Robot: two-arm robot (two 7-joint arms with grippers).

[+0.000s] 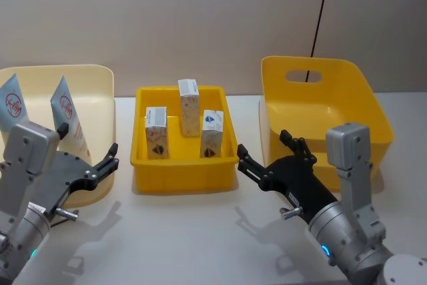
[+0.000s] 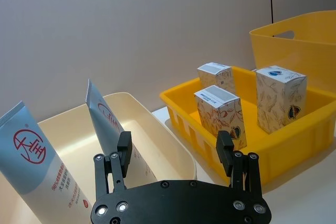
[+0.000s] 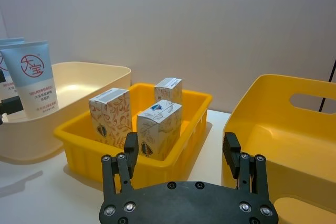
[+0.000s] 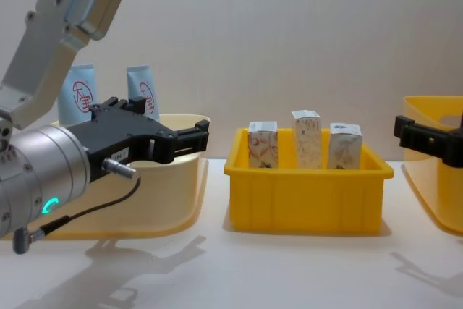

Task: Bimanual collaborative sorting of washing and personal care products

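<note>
left gripper spread wide and empty at the near right of the cream bin, two squeeze tubes upright in that bin just beyond its fingers, right gripper wide and empty, three cartons upright in the yellow tray to its far left

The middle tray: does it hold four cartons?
No, the tray holds three cartons, all standing upright.
</note>
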